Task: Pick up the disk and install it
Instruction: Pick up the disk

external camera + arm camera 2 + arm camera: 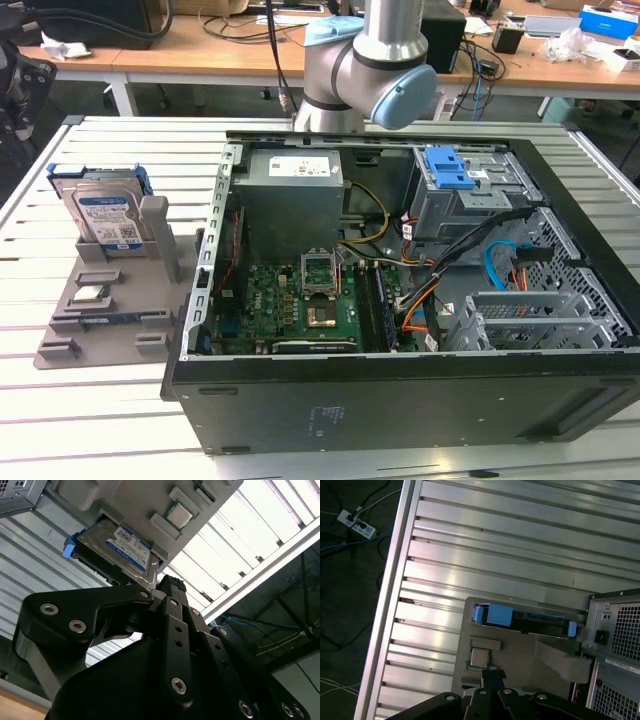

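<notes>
The biggest thing on my screens is the ribbed aluminium table [100,440], and on it lies my landmark, the black computer case [400,400], on its side with the panel off and the green board and cables exposed. The silver and pale blue robot arm [370,70] rises beyond the case's far wall in the exterior view. Inside the case, at its far corner toward the exterior view's right, sits a grey metal cage with a blue plastic latch [450,168]. Outside the case, just beside its wall on the exterior view's left, is a grey plastic stand [160,240]. The disk [105,215], a flat silver drive with a blue-and-white label in a blue plastic carrier, stands on edge in the stand's slot, so it is outside the case and not installed. A small square silver chip [90,294] lies flat in a recess of the same stand, on the near side of the disk. In both wrist views the black gripper [493,674] has its tips drawn together on nothing, clear of the disk.
</notes>
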Motion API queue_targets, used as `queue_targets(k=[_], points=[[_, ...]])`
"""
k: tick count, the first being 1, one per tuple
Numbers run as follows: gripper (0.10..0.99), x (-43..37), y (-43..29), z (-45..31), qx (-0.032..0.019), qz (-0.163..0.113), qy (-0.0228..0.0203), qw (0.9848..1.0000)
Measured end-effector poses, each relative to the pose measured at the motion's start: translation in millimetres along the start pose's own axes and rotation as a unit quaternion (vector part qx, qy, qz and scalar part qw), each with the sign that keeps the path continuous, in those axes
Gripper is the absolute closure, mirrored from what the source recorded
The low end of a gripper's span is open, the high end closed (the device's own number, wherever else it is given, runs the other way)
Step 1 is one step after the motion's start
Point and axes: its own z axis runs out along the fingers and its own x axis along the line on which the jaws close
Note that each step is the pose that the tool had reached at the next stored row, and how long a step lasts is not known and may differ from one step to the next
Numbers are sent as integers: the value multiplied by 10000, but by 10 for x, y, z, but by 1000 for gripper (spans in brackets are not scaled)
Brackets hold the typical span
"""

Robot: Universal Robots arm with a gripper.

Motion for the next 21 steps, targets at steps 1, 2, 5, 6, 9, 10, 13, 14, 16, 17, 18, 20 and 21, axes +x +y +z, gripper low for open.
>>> queue_targets(k=[1, 2, 5, 6, 9, 10, 13, 14, 16, 17, 18, 20, 21], points=[[980, 0, 0, 0, -3, -125, 5, 9999], [980, 0, 0, 0, -5, -223, 10, 9998], [980, 0, 0, 0, -10, -452, 20, 9990], [980, 0, 0, 0, -13, -538, 24, 9985], [980, 0, 0, 0, -17, -724, 33, 9974], [980, 0, 0, 0, -19, -799, 36, 9968], [980, 0, 0, 0, -22, -968, 43, 9953], [980, 0, 0, 0, -25, -1063, 48, 9943], [980, 0, 0, 0, -29, -1231, 55, 9924], [980, 0, 0, 0, -31, -1317, 59, 9913], [980, 0, 0, 0, -32, -1399, 63, 9901], [980, 0, 0, 0, -36, -1550, 70, 9879], [980, 0, 0, 0, -38, -1623, 73, 9867]])
